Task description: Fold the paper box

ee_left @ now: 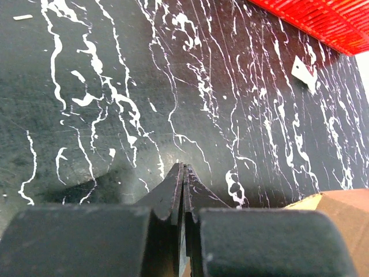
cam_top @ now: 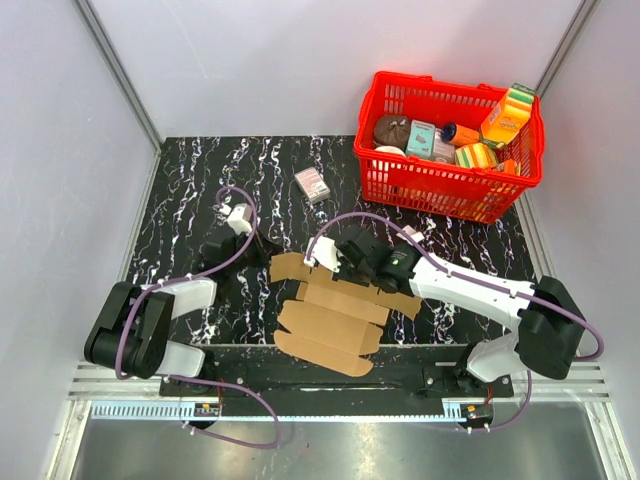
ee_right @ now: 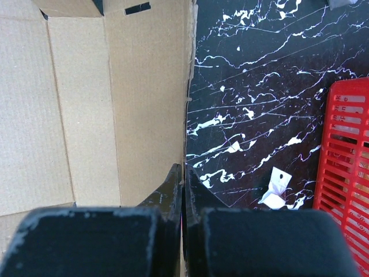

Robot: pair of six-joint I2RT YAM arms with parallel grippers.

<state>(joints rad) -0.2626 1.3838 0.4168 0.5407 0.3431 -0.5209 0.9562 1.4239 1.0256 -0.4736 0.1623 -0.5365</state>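
Folding looks barely begun: the brown die-cut cardboard sheet (cam_top: 335, 318) lies flat on the black marbled counter (cam_top: 200, 180). The left end effector (ee_left: 183, 170) and right end effector (ee_right: 183, 173) are both pressed together. Next, a flap likely needs raising.

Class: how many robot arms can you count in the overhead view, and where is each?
2. The left arm sits left of the cardboard; the right arm reaches to its far edge.

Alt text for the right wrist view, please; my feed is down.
The right gripper, shut, is at the edge of the flat, creased brown cardboard sheet lying on a black white-veined table. A red plastic mesh basket shows at the right edge.
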